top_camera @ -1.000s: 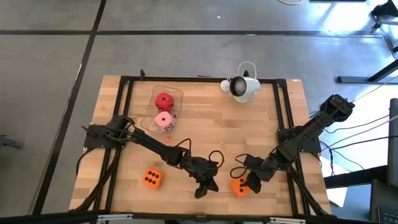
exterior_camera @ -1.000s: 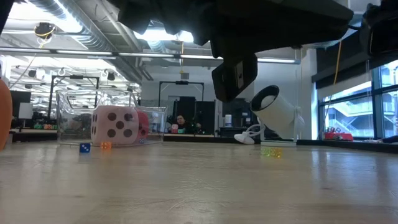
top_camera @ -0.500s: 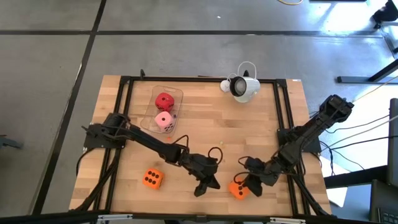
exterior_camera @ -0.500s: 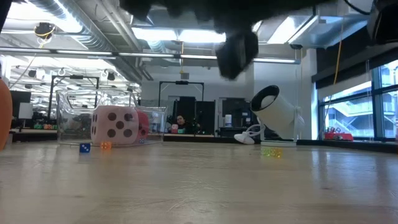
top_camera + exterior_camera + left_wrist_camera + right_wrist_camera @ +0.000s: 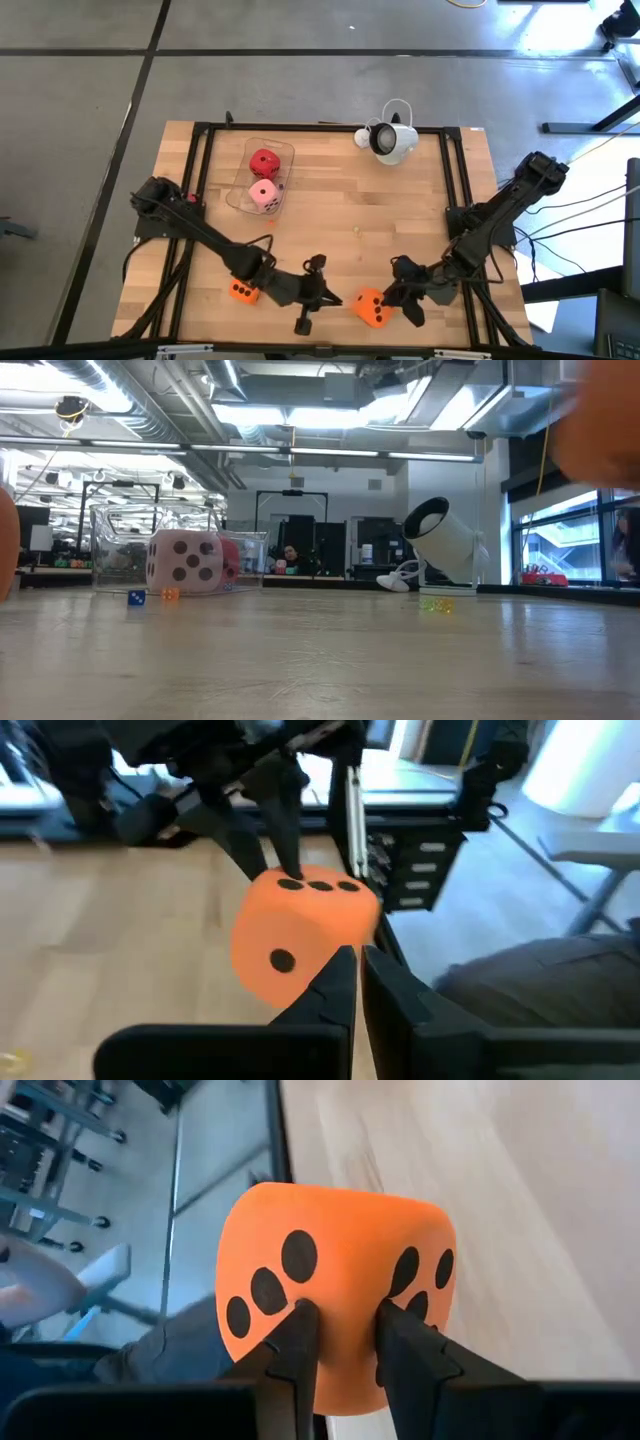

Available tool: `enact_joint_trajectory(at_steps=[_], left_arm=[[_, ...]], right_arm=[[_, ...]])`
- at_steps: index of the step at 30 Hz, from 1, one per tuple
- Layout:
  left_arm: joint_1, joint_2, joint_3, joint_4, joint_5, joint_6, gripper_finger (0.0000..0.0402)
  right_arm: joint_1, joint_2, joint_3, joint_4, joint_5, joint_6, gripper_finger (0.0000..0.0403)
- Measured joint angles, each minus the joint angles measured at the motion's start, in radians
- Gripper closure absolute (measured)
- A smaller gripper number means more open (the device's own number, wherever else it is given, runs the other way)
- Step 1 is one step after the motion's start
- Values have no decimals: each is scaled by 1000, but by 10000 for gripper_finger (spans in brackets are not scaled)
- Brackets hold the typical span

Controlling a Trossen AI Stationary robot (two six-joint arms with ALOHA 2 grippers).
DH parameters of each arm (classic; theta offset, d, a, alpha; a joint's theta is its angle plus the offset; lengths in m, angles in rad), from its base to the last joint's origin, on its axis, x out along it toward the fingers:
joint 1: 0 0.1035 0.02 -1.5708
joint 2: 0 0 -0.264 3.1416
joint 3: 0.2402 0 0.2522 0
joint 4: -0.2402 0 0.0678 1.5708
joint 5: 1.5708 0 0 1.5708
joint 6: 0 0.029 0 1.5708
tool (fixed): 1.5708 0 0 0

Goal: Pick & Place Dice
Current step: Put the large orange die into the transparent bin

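The surface (image 5: 330, 215) is a pale slatted wood top in a dark metal frame, smooth and matte; at about eleven o'clock on it sits a clear plastic bin (image 5: 243, 195), thin-walled and rectangular, holding the red die (image 5: 264, 161) and, just beside it toward the near edge, the pink die (image 5: 264, 194); a white rounded camera (image 5: 388, 141) with a looped cable stands near one o'clock.

The right gripper (image 5: 398, 300), at roughly five o'clock close to the near edge, has its jaws pinching the orange die (image 5: 371, 307); the wrist view shows the two dark fingers (image 5: 296, 1342) pinching across an edge, one on each of two adjoining faces, so that the soft cube bulges around them; it looks like foam, rounded at the corners, with flat dark pips. The grip seems shallow and off to one side, so the carry toward the bin at eleven o'clock is best done slowly and level, without squeezing harder, and the release made low over the free end of the bin.

The left gripper (image 5: 318, 297), at six o'clock, has its jaws pressed together and empty; the second orange die (image 5: 241, 291) rests on the surface at seven o'clock, partly under the left arm.
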Motion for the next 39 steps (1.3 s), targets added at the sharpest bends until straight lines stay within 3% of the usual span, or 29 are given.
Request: enact_joint_trajectory(at_steps=[7, 14, 18, 21, 27, 31, 34, 39], left_arm=[[-25, -4, 0, -15, -142, 52, 400], [-63, -50, -8, -59, -326, 45, 400], [-117, -115, -80, -19, -456, 52, 401], [-153, -187, -192, 104, -540, 69, 400], [-176, -343, -518, 518, -493, 158, 400], [-166, -422, -692, 705, -469, 163, 401], [-159, -473, -765, 765, -466, 159, 400], [-160, -529, -782, 763, -460, 220, 401]], right_arm=[[0, -1, 127, -34, 138, -266, 314], [0, -1, 157, -46, 255, -434, 321], [0, -1, 157, -82, 332, -454, 321], [0, -1, 157, -83, 400, -494, 321], [-18, -19, 157, -54, 534, -586, 321], [-52, -37, 157, 16, 577, -687, 321], [-91, -50, 157, 70, 536, -773, 321], [-189, -55, 157, 160, 415, -902, 321]])
